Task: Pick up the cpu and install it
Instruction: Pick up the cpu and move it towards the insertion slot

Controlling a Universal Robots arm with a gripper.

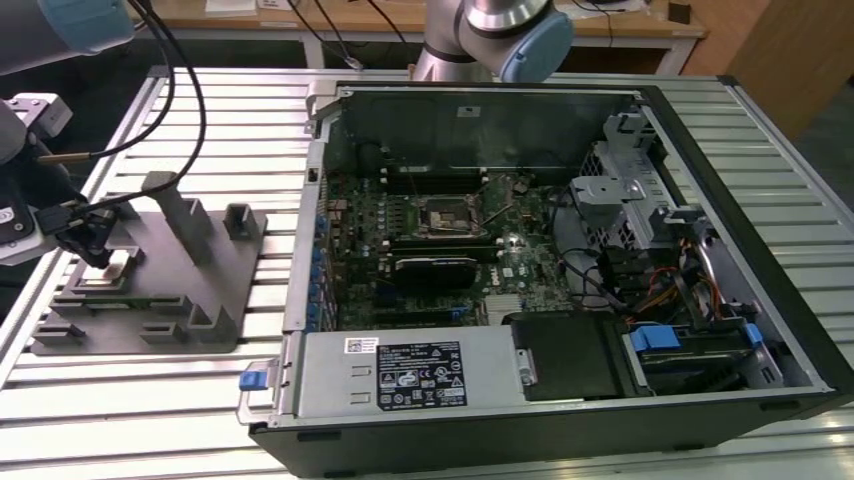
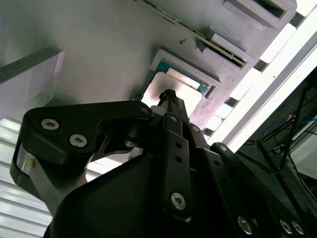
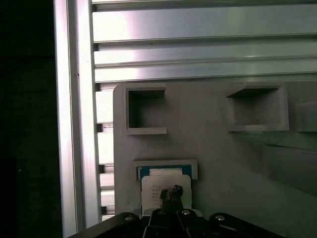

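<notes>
The cpu (image 1: 120,267) is a small pale square chip lying flat in a pocket of the grey fixture (image 1: 200,300), at the exterior view's left. Both wrist views show it as a light metal top with a green edge: cpu (image 3: 154,182), cpu (image 2: 168,82). My gripper (image 1: 96,256) hangs directly over it, its thin black fingertips (image 3: 177,190) pressed together at the chip's top face. Its tips (image 2: 169,95) also point at the chip in the second wrist view. Nothing is held between them. The black socket frame (image 1: 438,215) sits on the motherboard inside the open computer case.
The open computer case (image 1: 747,180) fills the middle and the exterior view's right, with a black heatsink block (image 1: 434,268) below the socket and cables on the right side. The fixture carries upright posts (image 1: 180,215) and empty square pockets (image 3: 144,110). Everything rests on a slatted aluminium table (image 1: 134,400).
</notes>
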